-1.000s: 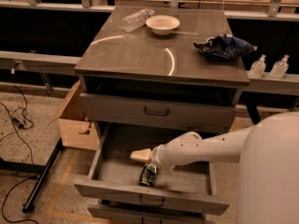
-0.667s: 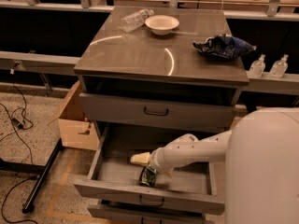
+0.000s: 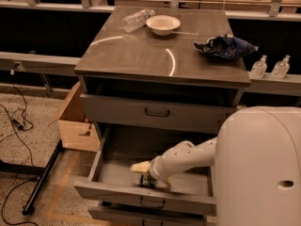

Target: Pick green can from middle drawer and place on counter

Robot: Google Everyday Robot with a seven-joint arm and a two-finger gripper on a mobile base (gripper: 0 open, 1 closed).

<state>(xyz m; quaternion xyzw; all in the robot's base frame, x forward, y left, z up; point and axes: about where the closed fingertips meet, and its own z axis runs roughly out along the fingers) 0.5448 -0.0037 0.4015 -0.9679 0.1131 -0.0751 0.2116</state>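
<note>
The middle drawer (image 3: 117,173) is pulled open below the shut top drawer (image 3: 155,113). The green can (image 3: 148,181) lies on the drawer's tray near its front wall, mostly hidden by my arm. My gripper (image 3: 151,173) reaches down into the drawer from the right and sits right over the can; one cream-coloured finger shows at the can's upper left, the other on its right. The counter (image 3: 160,55) is the glossy dark slab on top of the cabinet.
On the counter stand a white bowl (image 3: 162,24), a clear plastic bottle (image 3: 136,19) lying down and a dark blue snack bag (image 3: 224,46). A cardboard box (image 3: 75,121) sits left of the cabinet. Two small bottles (image 3: 269,67) stand on the right ledge. Cables lie on the floor at left.
My arm has drawn in closer to my body and the gripper has settled slightly lower onto the can. The can has not visibly moved.
</note>
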